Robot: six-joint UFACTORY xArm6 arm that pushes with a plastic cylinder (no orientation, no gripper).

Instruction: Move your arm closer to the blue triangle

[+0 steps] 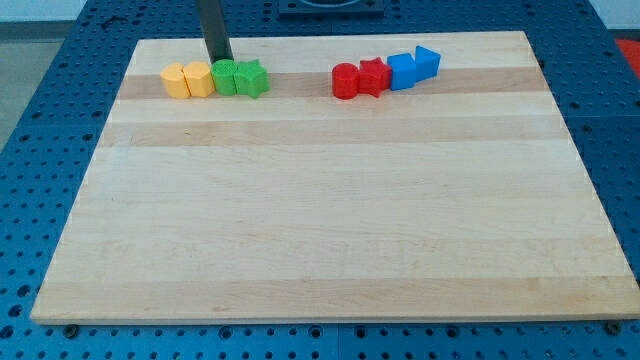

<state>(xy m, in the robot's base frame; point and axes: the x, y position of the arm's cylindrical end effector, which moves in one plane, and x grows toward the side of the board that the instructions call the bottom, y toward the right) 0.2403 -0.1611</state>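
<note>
The blue triangle (427, 62) lies near the view's top, right of centre, at the right end of a row with a blue cube (402, 71), a red star (374, 76) and a red cylinder (346, 81). My tip (221, 60) is far to the left of that row, at the top edge of a second row: a yellow block (175, 81), a yellow hexagon (199, 79), a green block (226, 77) and a green star (252, 78). The tip stands just behind the green block, touching or nearly touching it.
The wooden board (330, 220) lies on a blue perforated table (40, 120). The board's top edge is just behind both rows of blocks.
</note>
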